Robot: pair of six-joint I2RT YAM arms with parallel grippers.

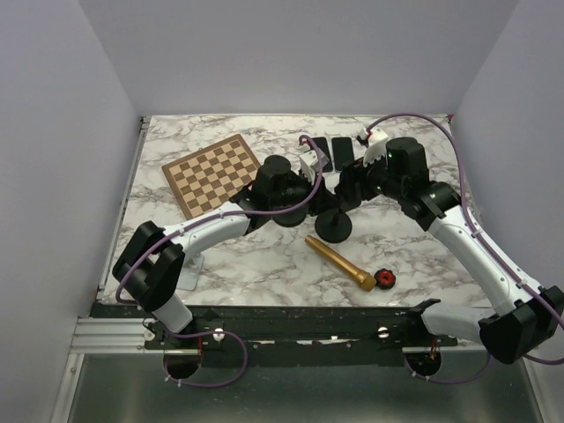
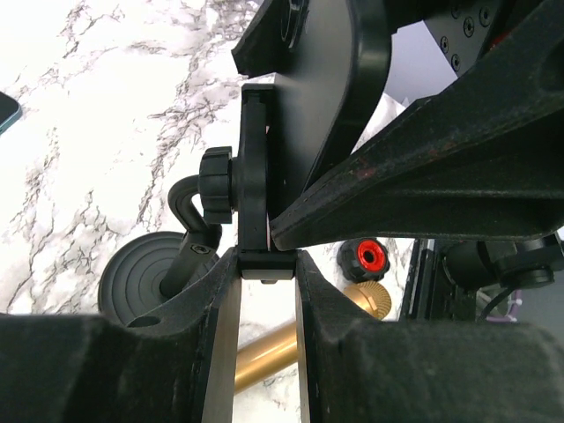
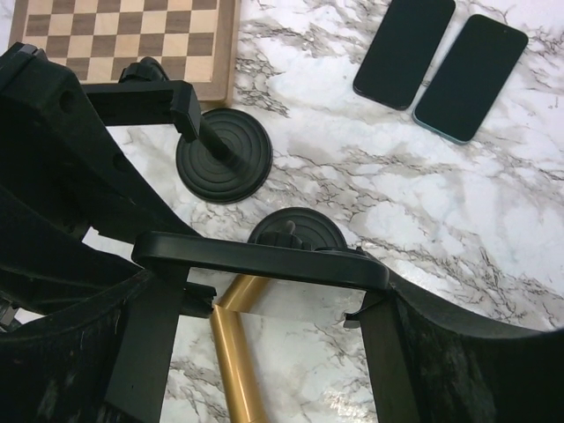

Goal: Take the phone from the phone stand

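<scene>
"Pinning the phone stand (image 2: 251, 176) by the bottom lip of its cradle, the left gripper (image 2: 264, 269) has a finger pressed against each side of that lip. The stand's round base (image 2: 141, 282) sits on the marble table (image 2: 79, 106). Where is the phone?"

"Upright in the cradle, mid-table. From the left wrist, the phone (image 2: 313, 132) is the dark slab against the cradle's face, resting on the lip. From the right wrist it shows edge-on as a black bar. The right gripper (image 3: 269, 286) straddles it, one finger at each end, and looks closed on its sides."

"Which step is this?"

"By my reading, the grasp is made and the lift-out has not begun. One arm holds the stand down and the other has the phone. A pair of spare phones (image 3: 405, 48) lies flat at the far side of the table, well apart from the stand and not in play."

"What does the next move call for?"

"A straight pull up and away along the cradle's face, I'd judge, so the phone clears the lip. The left gripper's hold must be firm, or the stand could tip or ride up with the phone. Whether side clips grip the phone cannot be told; the fingers hide that."
</scene>
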